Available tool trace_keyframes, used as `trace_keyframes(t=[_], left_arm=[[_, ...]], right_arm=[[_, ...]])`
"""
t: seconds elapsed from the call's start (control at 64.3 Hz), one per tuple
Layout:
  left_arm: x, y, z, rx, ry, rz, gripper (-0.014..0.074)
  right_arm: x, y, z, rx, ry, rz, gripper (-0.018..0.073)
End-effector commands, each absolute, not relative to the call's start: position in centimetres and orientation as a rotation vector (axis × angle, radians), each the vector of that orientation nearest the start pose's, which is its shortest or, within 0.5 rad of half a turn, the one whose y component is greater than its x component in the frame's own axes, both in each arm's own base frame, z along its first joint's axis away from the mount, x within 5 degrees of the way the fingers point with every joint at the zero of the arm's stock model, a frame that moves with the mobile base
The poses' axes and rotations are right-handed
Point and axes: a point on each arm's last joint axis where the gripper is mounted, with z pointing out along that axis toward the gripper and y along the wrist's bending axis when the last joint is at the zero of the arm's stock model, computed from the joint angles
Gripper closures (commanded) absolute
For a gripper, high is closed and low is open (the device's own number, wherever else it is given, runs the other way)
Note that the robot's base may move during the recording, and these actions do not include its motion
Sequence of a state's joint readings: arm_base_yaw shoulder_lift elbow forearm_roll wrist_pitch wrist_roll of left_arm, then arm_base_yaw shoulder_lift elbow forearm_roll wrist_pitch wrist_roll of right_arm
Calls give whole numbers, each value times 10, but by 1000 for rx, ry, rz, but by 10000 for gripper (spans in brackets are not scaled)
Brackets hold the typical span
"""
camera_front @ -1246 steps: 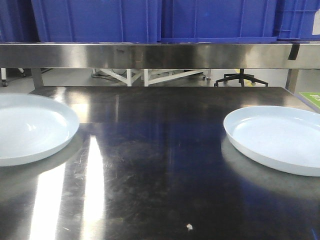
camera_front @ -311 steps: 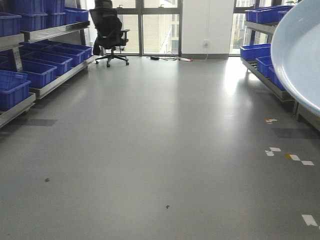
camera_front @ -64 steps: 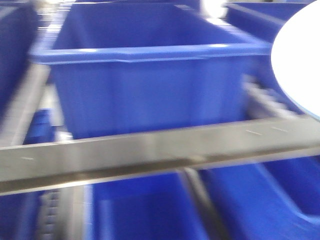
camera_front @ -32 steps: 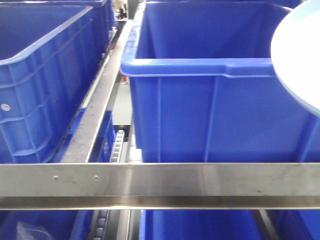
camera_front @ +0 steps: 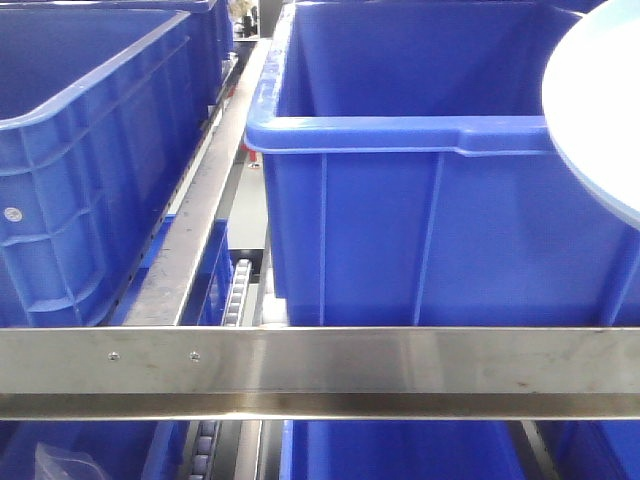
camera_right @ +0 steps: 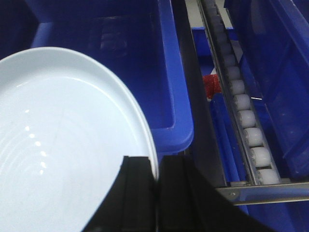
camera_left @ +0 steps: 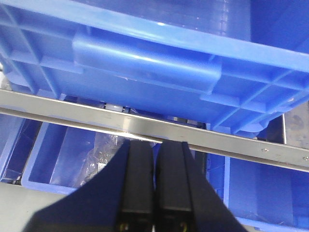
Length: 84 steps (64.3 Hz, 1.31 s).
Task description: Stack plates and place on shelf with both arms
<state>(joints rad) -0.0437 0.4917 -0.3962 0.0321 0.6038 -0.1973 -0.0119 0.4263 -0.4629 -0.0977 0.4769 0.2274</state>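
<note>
A pale blue-white glossy plate (camera_right: 63, 145) with faint rings fills the left of the right wrist view. My right gripper (camera_right: 157, 162) is shut on its right rim, one finger inside the dish and one outside. The plate hangs over an open blue bin (camera_right: 140, 58). In the front view the same plate (camera_front: 600, 110) shows as a curved edge at the upper right, above the shelf's steel rail (camera_front: 320, 365). My left gripper (camera_left: 155, 144) is shut with nothing in it. It sits just in front of the steel rail (camera_left: 203, 137), below a blue bin (camera_left: 145, 63).
Large blue bins (camera_front: 90, 170) stand side by side on the shelf level, with more bins below. A roller track (camera_right: 244, 116) runs beside the bin, with a small red thing (camera_right: 211, 85) next to it. A clear plastic bag (camera_left: 96, 154) lies in a lower bin.
One second ago the front view was blurred and sweeping across the bins. It has since settled on the shelf, shifting only slightly in the last half second. The plate stays at the right edge.
</note>
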Motion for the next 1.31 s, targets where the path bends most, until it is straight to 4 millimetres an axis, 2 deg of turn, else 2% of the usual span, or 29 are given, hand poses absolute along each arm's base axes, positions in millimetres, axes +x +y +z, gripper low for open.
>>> trace_keyframes(t=[0.0,0.606,0.762,0.855,0.964,1.166,1.228,1.29], left_arm=[[100,-3,273,-157,2079,-119,510],[100,-3,273,-157,2079,-119,510],[100,-3,273,-157,2079,-119,510],[100,-3,273,-157,2079,-119,510],[100,-3,273,-157,2079,-119,510],[100,-3,273,-157,2079,-119,510],[100,-3,273,-157,2079,-119,510],[100,-3,273,-157,2079,-119,510]], right_arm=[[94,-5,315,162,1793,50,502],[94,-5,315,163,1790,52,502],[95,-3,321,163,1723,86,502],[100,-2,333,170,1666,117,502],[120,-1,351,201,1654,165,502],[190,3,391,184,1673,192,494],[217,10,398,163,1701,210,446],[242,18,401,140,1740,230,307]])
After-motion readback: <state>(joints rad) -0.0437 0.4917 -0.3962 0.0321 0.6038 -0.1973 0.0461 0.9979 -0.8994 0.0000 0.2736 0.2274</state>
